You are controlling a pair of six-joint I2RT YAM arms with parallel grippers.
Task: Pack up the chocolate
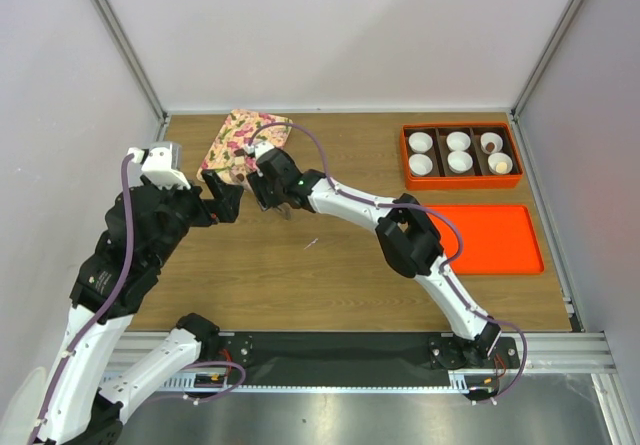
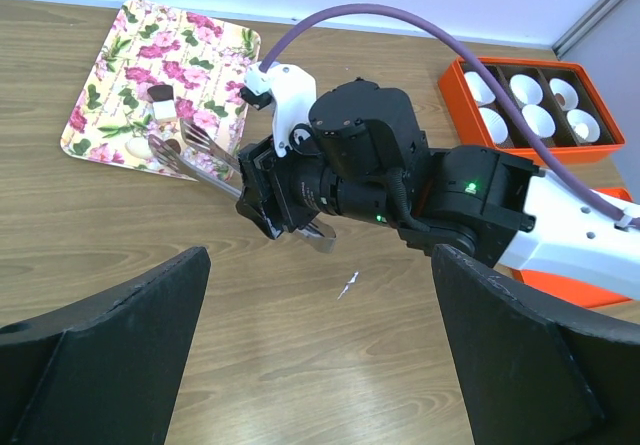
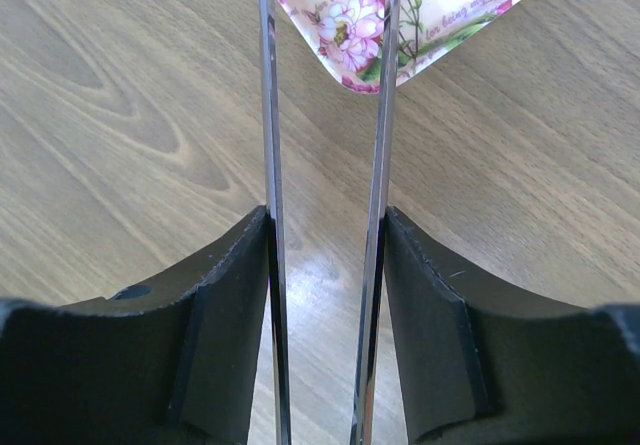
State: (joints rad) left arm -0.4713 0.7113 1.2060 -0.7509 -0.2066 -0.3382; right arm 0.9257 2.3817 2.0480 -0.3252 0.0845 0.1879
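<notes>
A dark brown chocolate lies on the floral tray next to a pale piece. My right gripper is shut on a pair of metal tongs, one finger pressing each arm. The tongs stand apart at their forked tips, which reach over the tray's near edge just below the chocolate. My left gripper is open above bare table, to the left of the right gripper, with nothing between its fingers.
An orange box at the back right holds several white paper cups; the two rightmost cups each have a piece in them. A flat orange lid lies in front of it. A small white scrap lies on the wood.
</notes>
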